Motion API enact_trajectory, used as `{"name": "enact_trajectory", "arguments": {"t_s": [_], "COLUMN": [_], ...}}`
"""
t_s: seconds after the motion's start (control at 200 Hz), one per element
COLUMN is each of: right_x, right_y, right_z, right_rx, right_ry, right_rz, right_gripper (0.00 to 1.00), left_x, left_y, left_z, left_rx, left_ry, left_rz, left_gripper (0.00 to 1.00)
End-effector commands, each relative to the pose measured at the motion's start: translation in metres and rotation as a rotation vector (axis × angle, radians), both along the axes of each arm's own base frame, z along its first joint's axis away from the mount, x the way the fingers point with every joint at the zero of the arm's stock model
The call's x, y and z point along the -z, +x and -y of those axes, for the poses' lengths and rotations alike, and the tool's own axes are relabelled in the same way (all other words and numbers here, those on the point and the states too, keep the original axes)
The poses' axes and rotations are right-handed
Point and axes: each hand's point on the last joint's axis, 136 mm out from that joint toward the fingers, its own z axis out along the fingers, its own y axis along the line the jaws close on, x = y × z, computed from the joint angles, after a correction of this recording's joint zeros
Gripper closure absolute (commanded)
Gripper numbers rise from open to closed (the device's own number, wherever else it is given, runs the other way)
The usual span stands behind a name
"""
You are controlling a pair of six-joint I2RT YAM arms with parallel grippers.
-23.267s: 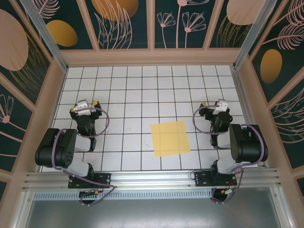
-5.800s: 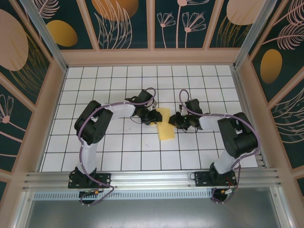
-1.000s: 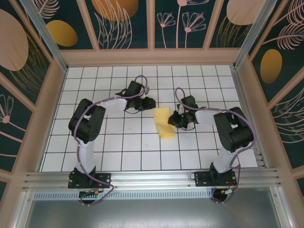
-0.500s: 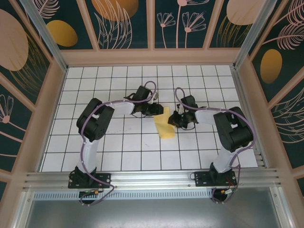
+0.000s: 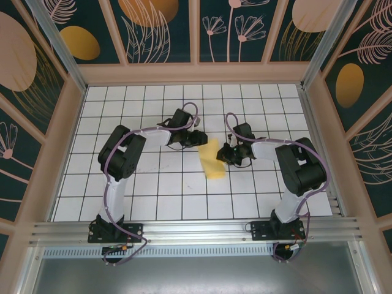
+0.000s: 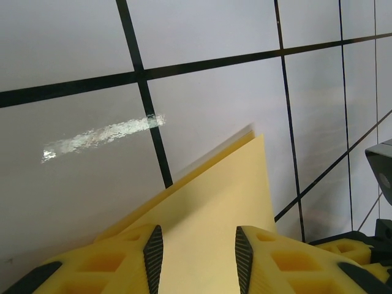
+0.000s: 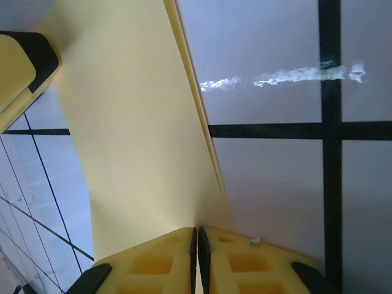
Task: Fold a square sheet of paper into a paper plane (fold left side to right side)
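Paper (image 5: 212, 160), right gripper (image 7: 197, 231) pinching it, left gripper (image 6: 195, 236) parted

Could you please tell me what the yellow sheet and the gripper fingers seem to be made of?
The yellow sheet: thin matte paper, judging by its layered edges. The fingers: likely moulded yellow plastic with recessed cells; dark, rubbery-looking pads.

white black-gridded tabletop (image 5: 153, 190); pale wooden frame (image 5: 196, 73); dark floral wall panels (image 5: 159, 30)

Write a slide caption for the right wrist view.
Shut right gripper pinches the folded yellow paper over the gridded table.
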Motion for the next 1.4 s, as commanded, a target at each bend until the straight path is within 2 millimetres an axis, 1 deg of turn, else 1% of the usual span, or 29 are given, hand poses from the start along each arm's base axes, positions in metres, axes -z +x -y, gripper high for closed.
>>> {"name": "enact_trajectory", "arguments": {"t_s": [0.0, 0.13, 0.26, 0.325, 0.4, 0.44, 0.51, 0.601, 0.766, 0.856, 0.971, 1.111, 1.216, 1.391], "right_x": [0.04, 0.039, 0.039, 0.039, 0.039, 0.039, 0.039, 0.039, 0.04, 0.04, 0.038, 0.034, 0.023, -0.016], "right_y": [-0.028, -0.027, -0.027, -0.027, -0.027, -0.027, -0.026, -0.026, -0.026, -0.025, -0.025, -0.022, -0.015, 0.007], "right_z": [0.029, 0.028, 0.027, 0.027, 0.027, 0.026, 0.026, 0.026, 0.025, 0.024, 0.022, 0.019, 0.014, 0.004], "right_rx": [0.017, 0.02, 0.022, 0.025, 0.026, 0.026, 0.027, 0.026, 0.023, 0.023, 0.018, 0.017, 0.019, 0.031], "right_ry": [-0.172, -0.165, -0.162, -0.16, -0.159, -0.159, -0.157, -0.159, -0.159, -0.159, -0.15, -0.134, -0.101, -0.016], "right_rz": [-0.12, -0.118, -0.117, -0.115, -0.115, -0.115, -0.115, -0.115, -0.116, -0.116, -0.11, -0.1, -0.06, 0.044], "right_gripper": [0.84, 0.84, 0.84, 0.84, 0.84, 0.84, 0.84, 0.84, 0.84, 0.84, 0.84, 0.83, 0.83, 0.83], "left_x": [0.019, -0.006, -0.037, -0.05, -0.06, -0.064, -0.066, -0.059, -0.041, -0.028, -0.015, 0.003, 0.013, 0.028], "left_y": [0.024, 0.026, 0.02, 0.009, -0.007, -0.015, -0.03, -0.04, -0.034, -0.035, -0.041, -0.047, -0.05, -0.057], "left_z": [-0.046, -0.05, -0.051, -0.046, -0.036, -0.029, -0.015, 0.0, 0.013, 0.015, 0.015, 0.01, 0.004, -0.005], "left_rx": [-0.109, -0.112, -0.109, -0.085, -0.051, -0.031, 0.013, 0.043, 0.048, 0.055, 0.063, 0.055, 0.053, 0.042], "left_ry": [0.138, 0.137, 0.089, 0.029, -0.043, -0.077, -0.121, -0.145, -0.138, -0.12, -0.1, -0.05, -0.01, 0.041], "left_rz": [0.035, 0.092, 0.143, 0.147, 0.144, 0.143, 0.126, 0.096, 0.064, 0.039, 0.013, -0.012, -0.028, -0.055], "left_gripper": [0.59, 0.58, 0.57, 0.58, 0.59, 0.59, 0.6, 0.6, 0.61, 0.61, 0.62, 0.62, 0.62, 0.62]}}
